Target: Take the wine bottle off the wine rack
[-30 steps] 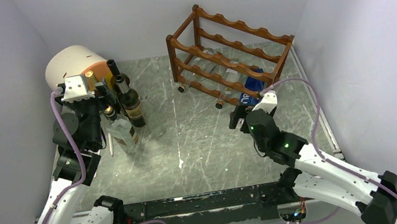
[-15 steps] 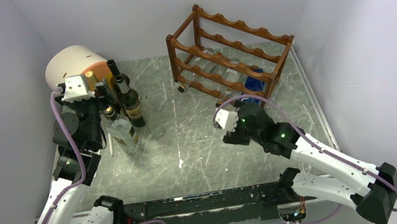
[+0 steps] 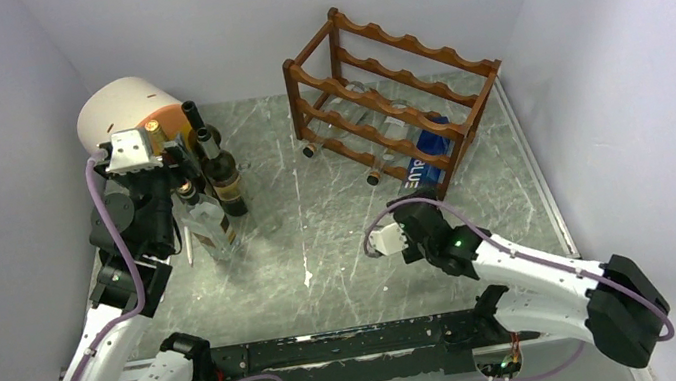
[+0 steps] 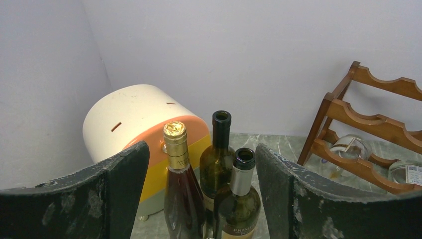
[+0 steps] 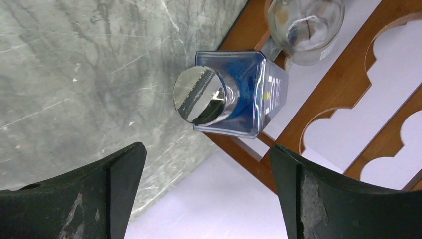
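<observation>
1. Table (image 3: pixel 342 240): grey-green marbled top with white veins and scuffs, walled in on the left, back and right.
2. Wine rack (image 3: pixel 378 90): reddish-brown wood, stands on the table at the back, set at an angle.
3. Cluster of upright bottles (image 3: pixel 217 183): on the table well left of the wine rack, packed close together, dark glass and clear glass mixed.
4. White-and-orange rounded container (image 3: pixel 124 106): further left of the wine rack, in the back corner, just behind the bottles.
5. Thin white stick (image 3: pixel 188 245): flat on the table, left of the wine rack and nearer the front, beside the clear bottle.
6. Black rail (image 3: pixel 337 344): along the front edge, opposite the wine rack.
</observation>
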